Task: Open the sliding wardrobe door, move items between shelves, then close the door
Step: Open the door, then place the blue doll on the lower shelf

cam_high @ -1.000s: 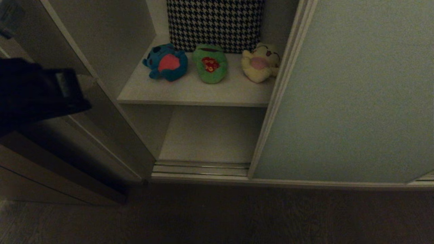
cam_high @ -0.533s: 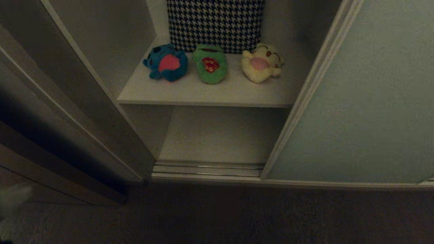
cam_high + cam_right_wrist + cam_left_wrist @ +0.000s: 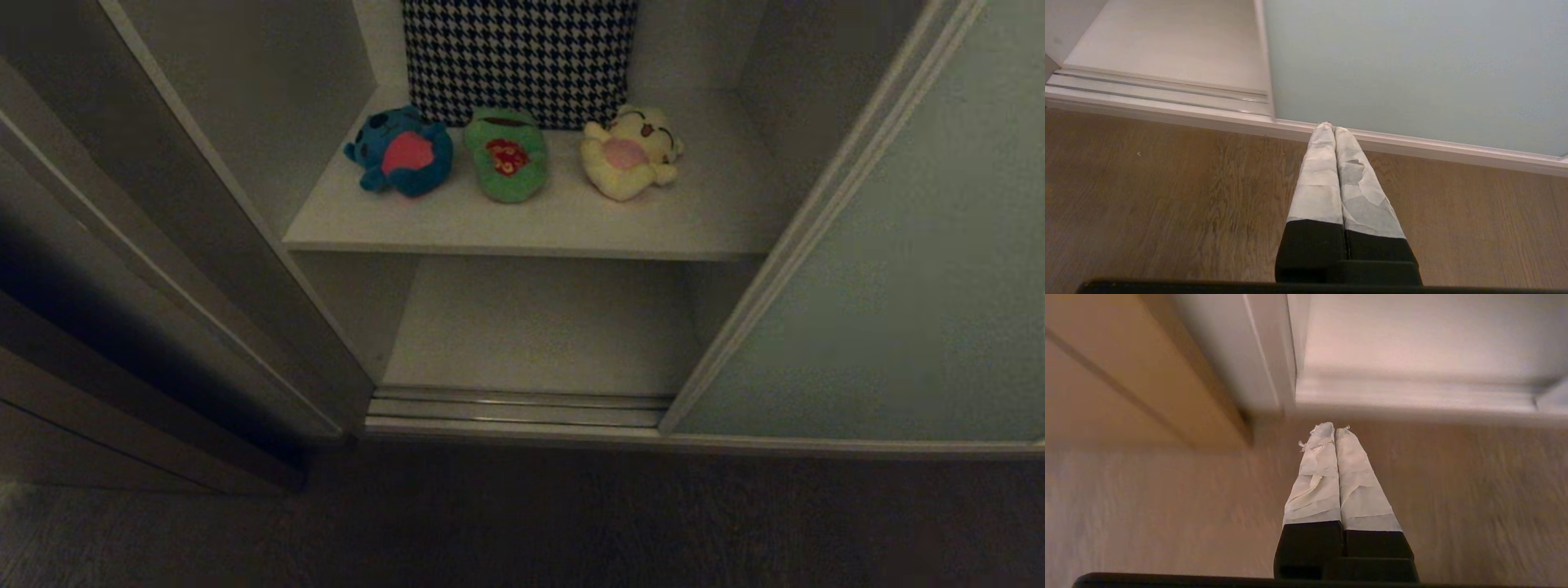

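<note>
Door [image 3: 914, 310] slid aside to the right; three toys [image 3: 508, 155] sit on the upper shelf [image 3: 522, 224]. Left gripper [image 3: 1336, 430] and right gripper [image 3: 1330, 127] closed, empty, over the floor. Next: open one, reach a toy, carry it to the lower shelf [image 3: 539, 327]

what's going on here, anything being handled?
Nothing is held right now. The sliding wardrobe door stands to the right, leaving the compartment open. The blue toy, green frog and yellow toy lie in a row on the upper shelf, before a houndstooth cloth; the lower shelf is bare. The left end effector and right end effector are shut, above the wood floor.
</note>
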Available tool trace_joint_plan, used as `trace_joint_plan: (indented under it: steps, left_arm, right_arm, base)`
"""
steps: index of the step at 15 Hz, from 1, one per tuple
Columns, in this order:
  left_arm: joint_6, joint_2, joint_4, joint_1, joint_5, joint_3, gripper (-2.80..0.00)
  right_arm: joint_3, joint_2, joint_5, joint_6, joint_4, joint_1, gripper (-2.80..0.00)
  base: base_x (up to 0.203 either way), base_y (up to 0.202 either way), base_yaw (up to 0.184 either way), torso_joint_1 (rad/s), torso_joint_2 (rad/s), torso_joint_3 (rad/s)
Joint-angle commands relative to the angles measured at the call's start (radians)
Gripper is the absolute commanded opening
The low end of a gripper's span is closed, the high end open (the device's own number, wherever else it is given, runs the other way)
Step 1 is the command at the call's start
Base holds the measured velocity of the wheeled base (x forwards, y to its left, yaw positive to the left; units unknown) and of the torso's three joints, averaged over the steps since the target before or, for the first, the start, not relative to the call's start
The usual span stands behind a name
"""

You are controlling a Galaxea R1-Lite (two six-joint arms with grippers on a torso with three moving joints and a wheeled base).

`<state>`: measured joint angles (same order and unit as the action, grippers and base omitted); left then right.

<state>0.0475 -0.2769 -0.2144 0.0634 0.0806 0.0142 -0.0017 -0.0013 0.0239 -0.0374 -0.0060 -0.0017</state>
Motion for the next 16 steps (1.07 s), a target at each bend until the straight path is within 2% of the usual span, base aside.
trace_joint_plan:
  steps: [1, 4, 7, 9, 12, 16]
  left_arm:
    - [0.011, 0.092, 0.027, -0.021, 0.000, -0.015, -2.80]
    - [0.020, 0.265, 0.174, -0.037, -0.006, 0.006, -2.80]
    - [0.018, 0.274, 0.225, -0.042, -0.022, 0.046, -2.80]
    - [0.021, 0.252, 0.251, -0.042, -0.017, 0.155, -2.80]
    - [0.011, 0.010, 0.257, -0.040, -0.006, 0.315, -2.80]
    - [-0.063, -0.504, 0.225, -0.042, 0.000, 0.700, -2.80]
  right_arm:
    - [0.000, 0.000, 0.001, -0.001, -0.001, 0.000, -2.80]
    - [0.000, 0.000, 0.001, -0.001, 0.000, 0.000, -2.80]
    - [0.000, 0.000, 0.001, -0.001, -0.001, 0.000, -2.80]
    - [0.000, 0.000, 0.001, 0.001, 0.000, 0.000, -2.80]
    - [0.000, 0.000, 0.001, 0.000, -0.002, 0.000, -2.80]
    - [0.000, 0.000, 0.001, -0.001, -0.001, 0.000, -2.80]
  base:
    - [0.000, 0.000, 0.000, 0.000, 0.00, 0.000]
    - [0.000, 0.000, 0.000, 0.000, 0.00, 0.000]
    - [0.000, 0.000, 0.000, 0.000, 0.00, 0.000]
    - [0.000, 0.000, 0.000, 0.000, 0.00, 0.000]
    - [0.000, 0.000, 0.000, 0.000, 0.00, 0.000]
    - [0.000, 0.000, 0.000, 0.000, 0.00, 0.000]
